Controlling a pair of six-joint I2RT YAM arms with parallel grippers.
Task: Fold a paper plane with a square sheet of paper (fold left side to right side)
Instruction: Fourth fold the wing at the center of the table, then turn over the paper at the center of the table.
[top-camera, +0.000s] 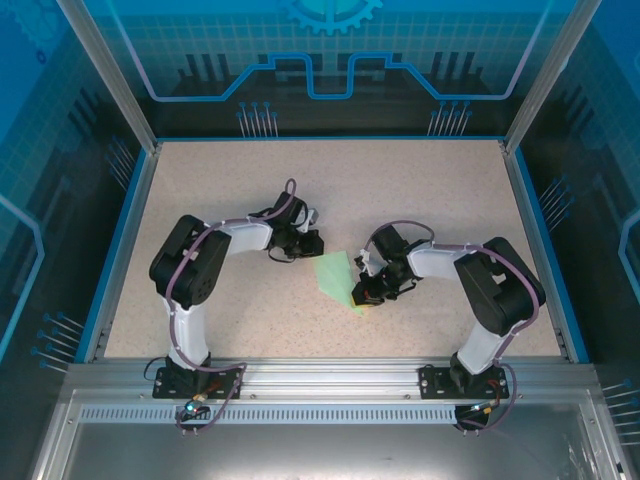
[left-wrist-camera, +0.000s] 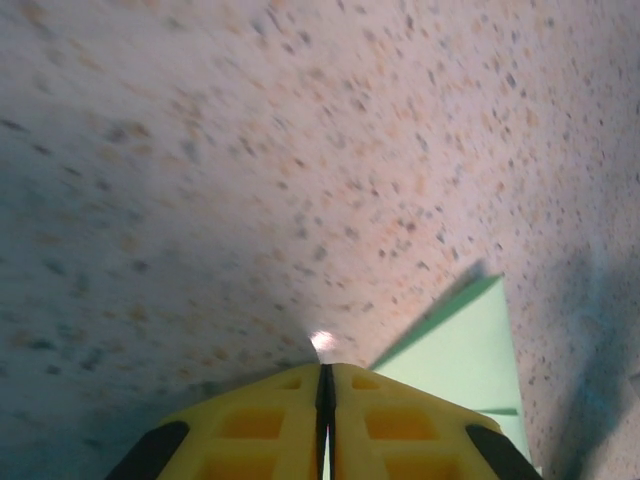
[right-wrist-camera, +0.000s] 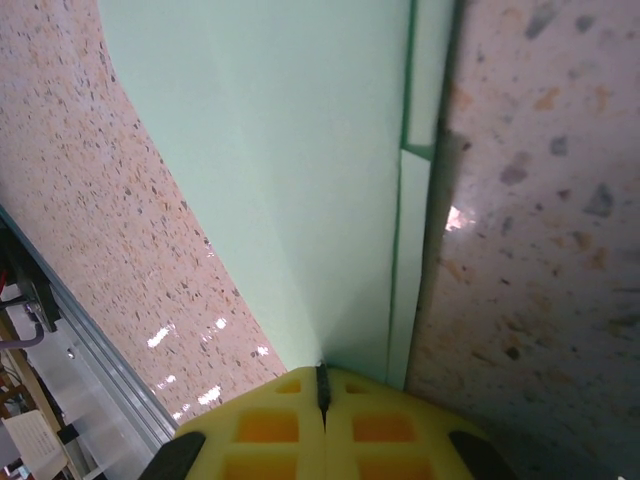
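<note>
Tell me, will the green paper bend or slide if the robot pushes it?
Probably floppy: the paper looks thin, with folded layers lying flat on the table. Likely very light, so a push may slide it across the smooth top. Its layered edge probably feels stiffer.

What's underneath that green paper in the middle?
The speckled table shows all around the green paper, which lies flat on it, with folded layers along one edge. Anything beneath the sheet is covered. The shut right gripper meets its near end.

My left arm (top-camera: 190, 265) and right arm (top-camera: 497, 285): black-and-white shells, lilac cables (top-camera: 176, 305), yellow waffle-patterned fingers (left-wrist-camera: 265, 425).
</note>
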